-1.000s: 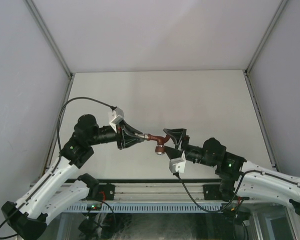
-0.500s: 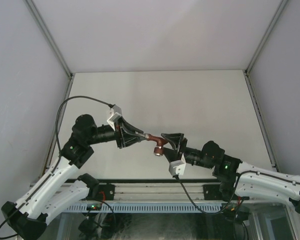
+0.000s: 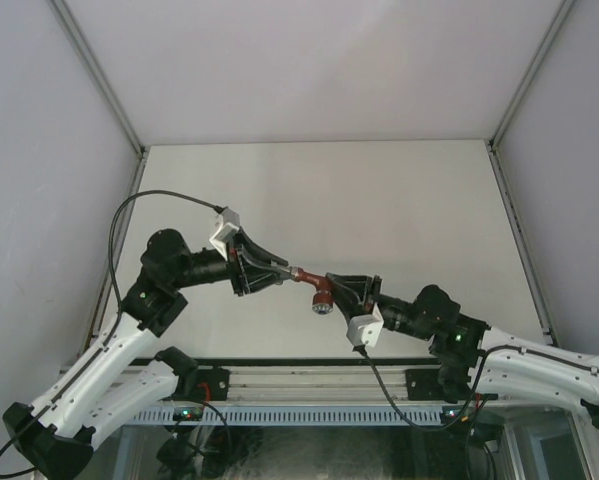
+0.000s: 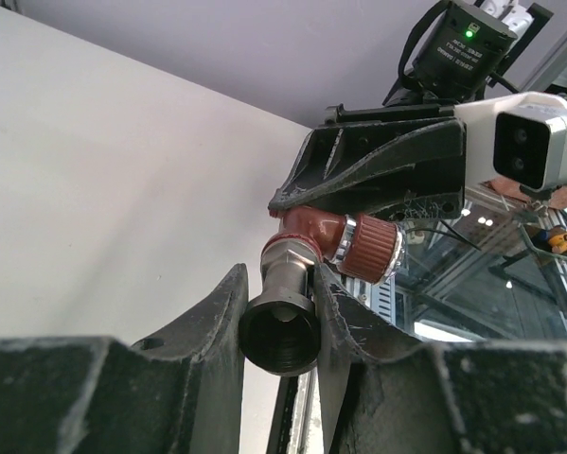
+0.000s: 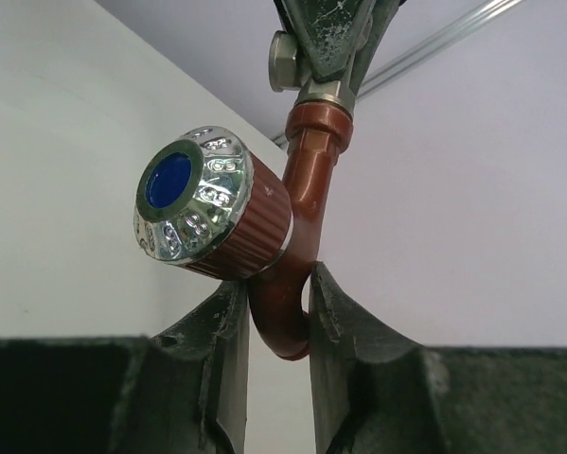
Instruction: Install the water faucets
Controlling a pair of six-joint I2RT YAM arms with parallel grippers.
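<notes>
Clamped shut with the left fingers (image 4: 221,322) on the grey-silver fitting (image 4: 285,279), one on each side of it, to steady the water faucet (image 3: 317,290) in the air above the table (image 3: 379,200). Pinched tight with the right fingers (image 5: 217,340) around the lower curve of the red-brown tap body (image 5: 304,199), just below the chrome-faced knob (image 5: 207,203). Probably braced at both ends so as to turn body against fitting. Leaving the knob free of either grip, beside the right fingers.

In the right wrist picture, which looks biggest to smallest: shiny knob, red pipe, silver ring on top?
1. shiny knob (it may just be nearer the camera)
2. red pipe
3. silver ring
</notes>
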